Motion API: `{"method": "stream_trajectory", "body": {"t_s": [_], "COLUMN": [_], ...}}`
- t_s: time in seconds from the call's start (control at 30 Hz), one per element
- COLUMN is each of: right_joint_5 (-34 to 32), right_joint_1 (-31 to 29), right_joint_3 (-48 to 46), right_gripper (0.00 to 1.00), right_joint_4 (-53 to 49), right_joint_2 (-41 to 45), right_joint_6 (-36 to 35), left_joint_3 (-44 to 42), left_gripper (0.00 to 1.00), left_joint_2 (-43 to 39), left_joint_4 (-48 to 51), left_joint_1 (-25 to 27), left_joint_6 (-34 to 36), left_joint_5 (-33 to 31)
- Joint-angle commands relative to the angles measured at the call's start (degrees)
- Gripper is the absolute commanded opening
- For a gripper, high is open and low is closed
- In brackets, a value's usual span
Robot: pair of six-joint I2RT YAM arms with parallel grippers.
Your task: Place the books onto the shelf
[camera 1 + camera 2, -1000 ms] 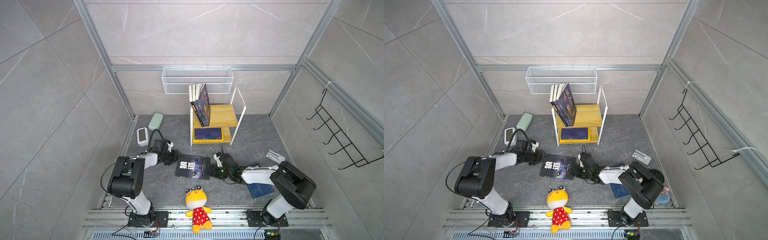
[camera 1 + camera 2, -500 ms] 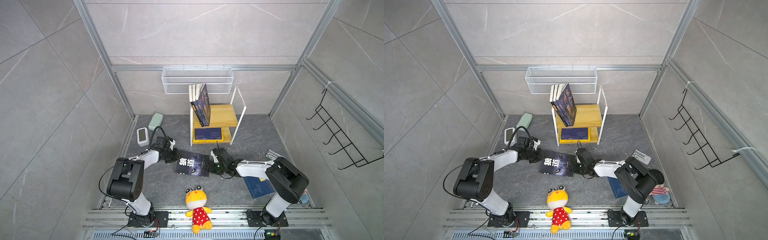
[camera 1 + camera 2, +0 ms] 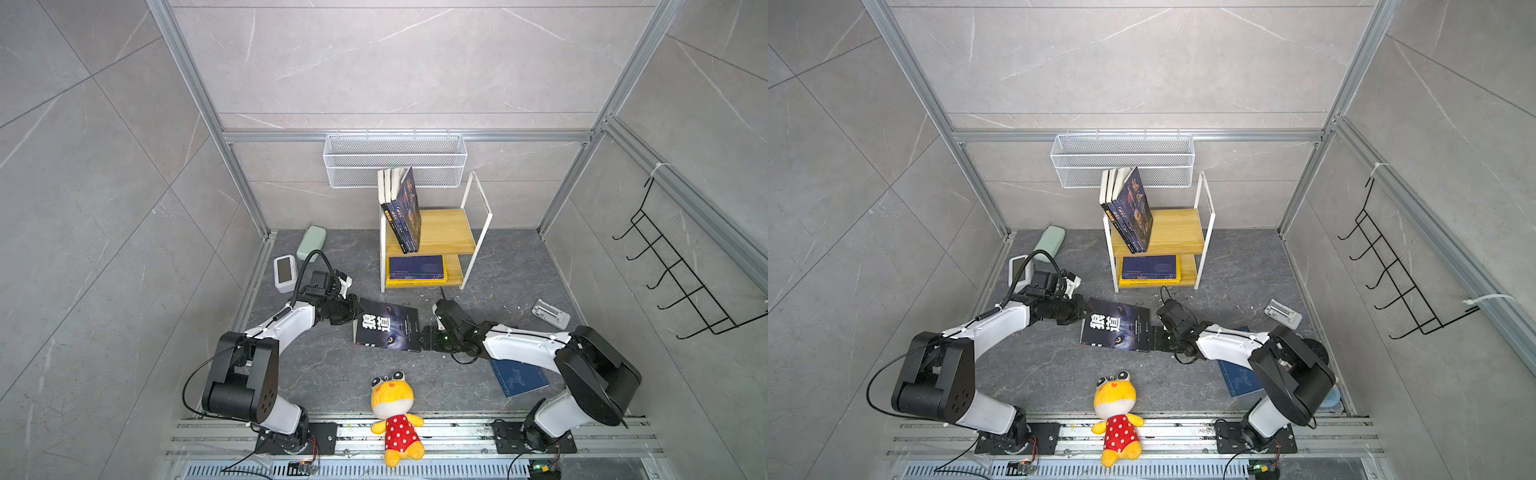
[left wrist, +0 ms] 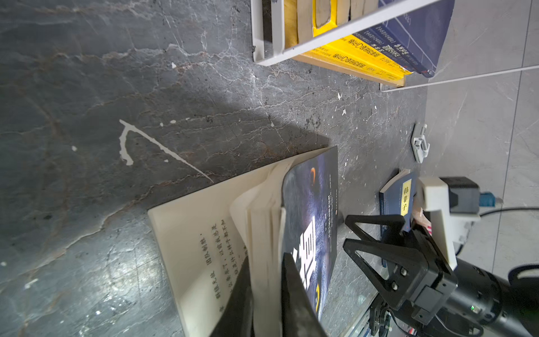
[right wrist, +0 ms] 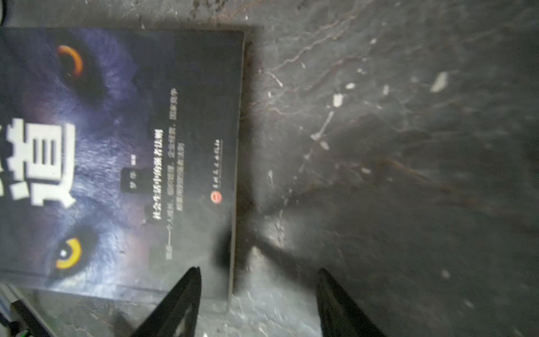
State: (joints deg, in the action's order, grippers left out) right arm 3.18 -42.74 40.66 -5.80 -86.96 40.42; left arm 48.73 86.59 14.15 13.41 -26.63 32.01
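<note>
One wolf-eyes book (image 3: 386, 328) lies on the tabletop (image 3: 316, 365), nearer than the shelf (image 3: 444, 228); the left gripper (image 4: 267, 262) pinches its cover and pages at the left edge, and the right gripper (image 5: 259, 272) is spread at the right edge.

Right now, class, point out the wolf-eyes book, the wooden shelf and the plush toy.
wolf-eyes book (image 3: 387, 327), in a top view: middle of its cover.
wooden shelf (image 3: 449, 230), in a top view: bare upper board.
plush toy (image 3: 399, 430), in a top view: red dress.

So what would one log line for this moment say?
left gripper: shut on wolf book, cover and pages | right gripper: open at opposite edge | wolf book: on floor, not yet on shelf
</note>
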Motion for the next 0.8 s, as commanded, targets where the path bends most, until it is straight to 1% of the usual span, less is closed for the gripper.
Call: {"method": "stream_trajectory", "body": {"t_s": [0.0,0.07,0.13,0.2,0.3,0.43,0.5,0.6,0.77], "right_joint_5": [-12.53,-17.35,-24.19,-31.73,-40.77,-45.48,-46.71,-45.16,-41.37], "right_joint_1": [-5.16,-8.57,-13.03,-18.34,-24.83,-29.15,-30.69,-30.91,-30.91], "right_joint_3": [-0.95,-1.14,0.25,2.13,2.47,5.05,5.31,4.31,5.31], "right_gripper": [0.69,0.7,0.72,0.73,0.79,0.79,0.79,0.79,0.78], "right_joint_4": [-7.78,-8.03,-9.54,-10.36,-4.62,0.16,4.22,11.31,15.82], "right_joint_2": [7.91,11.02,12.24,11.64,8.3,1.0,-1.4,-2.87,-7.14], "right_joint_6": [-4.36,-6.47,-8.92,-12.56,-19.76,-28.51,-32.78,-36.29,-42.17], "left_joint_3": [0.63,0.58,0.91,1.13,1.16,1.61,1.55,1.03,0.96], "left_gripper": [0.0,0.0,0.0,0.0,0.0,0.0,0.0,0.0,0.0], "left_joint_2": [-2.56,-2.66,-2.64,-2.74,-2.34,-2.65,-2.75,-2.67,-1.55], "left_joint_4": [0.39,0.35,0.74,1.18,1.23,1.34,1.63,1.17,0.63], "left_joint_1": [0.13,0.18,0.15,0.15,0.17,0.15,0.2,0.13,0.04], "left_joint_6": [-3.12,-4.33,-4.92,-4.98,-4.95,-4.84,-4.48,-4.27,-4.38], "left_joint_5": [3.72,4.44,5.01,5.04,5.04,5.09,5.1,4.79,4.64]}}
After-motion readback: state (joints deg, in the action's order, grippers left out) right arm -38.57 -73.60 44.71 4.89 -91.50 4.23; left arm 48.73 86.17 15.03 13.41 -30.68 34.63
